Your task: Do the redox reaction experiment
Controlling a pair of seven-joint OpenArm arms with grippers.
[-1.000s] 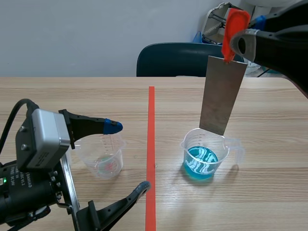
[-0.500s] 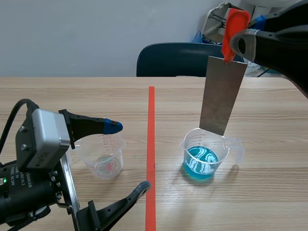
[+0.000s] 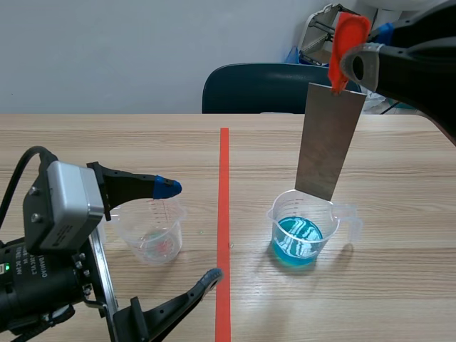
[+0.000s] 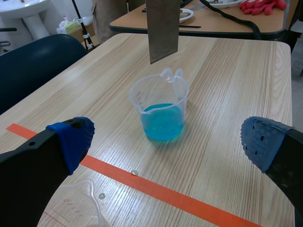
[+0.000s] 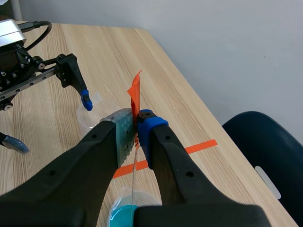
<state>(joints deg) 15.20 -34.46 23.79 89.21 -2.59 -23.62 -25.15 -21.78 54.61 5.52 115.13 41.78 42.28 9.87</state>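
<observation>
R gripper (image 5: 137, 124) is pinched on the orange tab (image 3: 349, 32) atop the metal plate (image 3: 328, 139). The plate hangs upright just over the blue-soln beaker (image 3: 303, 231), not yet dipped. Prob. thin, stiff, slick-faced, so the tab's the best hold. L gripper (image 3: 189, 231) is wide open, empty, by the clear beaker (image 3: 153, 231).

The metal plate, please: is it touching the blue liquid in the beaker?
Apart. The left wrist view shows the metal plate hanging with its lower edge above the beaker rim, table visible between them, so it is clear of the blue liquid.
</observation>
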